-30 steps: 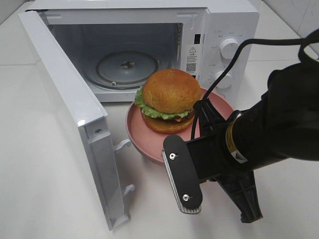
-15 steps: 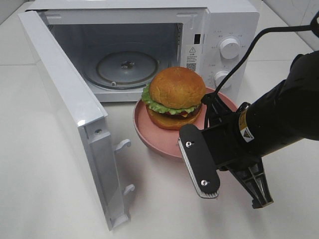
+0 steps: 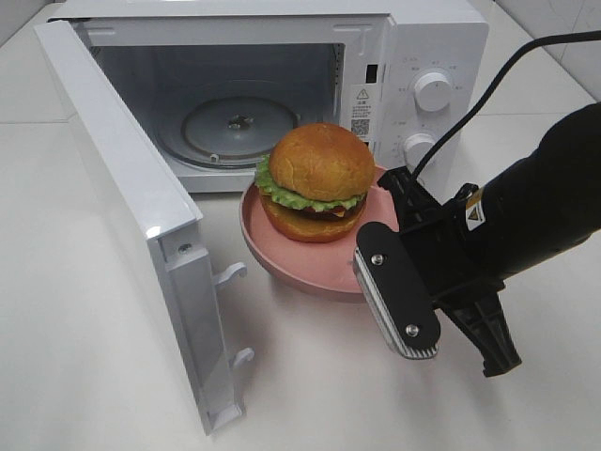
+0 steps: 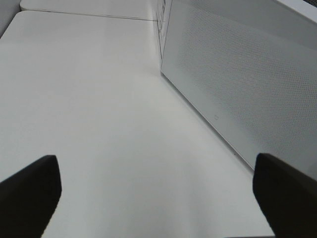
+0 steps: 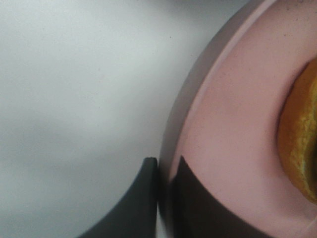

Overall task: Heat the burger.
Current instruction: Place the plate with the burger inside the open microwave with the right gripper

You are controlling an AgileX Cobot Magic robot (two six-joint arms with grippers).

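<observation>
The burger (image 3: 322, 178), with a golden-brown bun, green lettuce and a dark patty, sits on a pink plate (image 3: 272, 254). The plate is held tilted above the table, just in front of the open microwave (image 3: 235, 103). My right gripper (image 3: 392, 188) is shut on the plate's right rim. In the right wrist view its dark fingers (image 5: 143, 203) pinch the pink plate rim (image 5: 223, 124), with the burger's bun edge (image 5: 302, 139) beside them. My left gripper (image 4: 158, 198) is open and empty over bare table beside the microwave's open door. It does not show in the high view.
The microwave door (image 3: 141, 216) stands swung open to the left. A glass turntable (image 3: 239, 127) lies inside the cavity. Two white knobs (image 3: 432, 91) are on its right panel. A black cable (image 3: 488, 85) arcs over my right arm.
My right arm has swung to the right and turned. The plate with the burger has risen a little and shifted slightly left toward the microwave opening.
</observation>
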